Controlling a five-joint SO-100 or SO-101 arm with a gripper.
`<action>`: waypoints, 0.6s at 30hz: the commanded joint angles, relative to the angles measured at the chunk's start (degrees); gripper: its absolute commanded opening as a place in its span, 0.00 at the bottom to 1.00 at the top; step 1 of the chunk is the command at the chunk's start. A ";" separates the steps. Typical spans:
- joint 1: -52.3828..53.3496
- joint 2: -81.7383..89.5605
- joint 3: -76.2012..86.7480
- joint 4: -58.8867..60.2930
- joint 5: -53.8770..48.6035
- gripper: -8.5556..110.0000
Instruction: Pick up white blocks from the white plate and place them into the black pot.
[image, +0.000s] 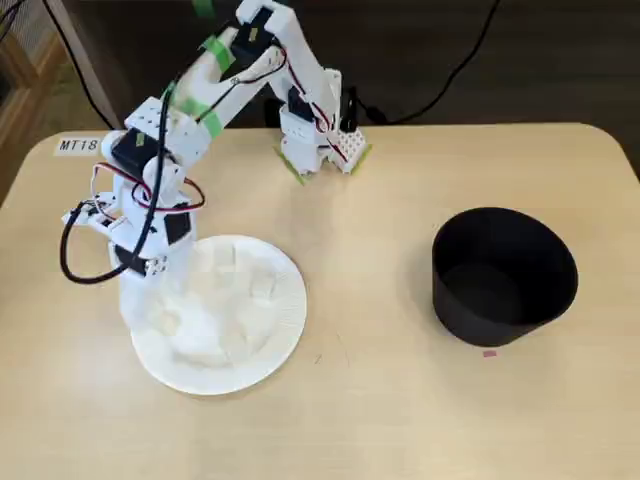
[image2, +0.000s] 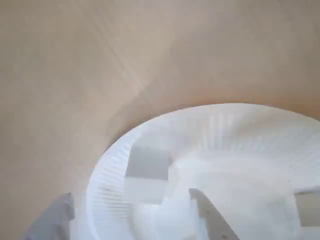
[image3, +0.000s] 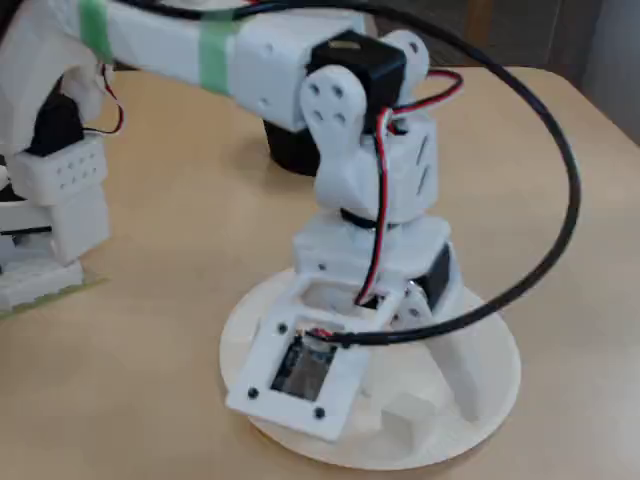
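- Leftmost in a fixed view, the single white plastic robot arm (image: 215, 90), banded with green tape, reaches from its base at the back of the counter down over the plate; a label reading MT18 (image: 78, 145) is stuck on the light wooden counter (image: 380, 400) beside it.
- Its two-finger gripper (image2: 135, 212) hangs low over the plate's left part. In the wrist view two grey fingers (image2: 212, 217) stand well apart, one at the lower left corner and one near the bottom middle, with nothing clamped between them.
- One round white paper plate with a finely ribbed rim (image: 290, 300) lies on the counter just below the gripper, left of centre.
- On the plate lie small off-white cubes, the white blocks (image: 262, 288). White on white, they blur together: about five faint shapes can be counted in a fixed view, but the number is not certain. The wrist view shows one clear block (image2: 147, 165) near the plate's left rim, just above the gap between the fingers, and another at the right edge. In another fixed view one block (image3: 405, 415) sits by the near rim.
- One matte black cylindrical pot with a wide round mouth (image: 505, 275) stands upright well apart to the right of the plate; no block shows in the part of its inside that can be seen.
- One tiny pink speck (image: 489, 353) lies on the counter just in front of the pot.
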 joint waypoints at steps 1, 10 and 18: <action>1.32 -1.49 -6.77 2.72 0.53 0.35; 1.05 -3.60 -6.77 5.01 1.41 0.34; 0.35 -6.06 -6.77 -1.32 3.16 0.25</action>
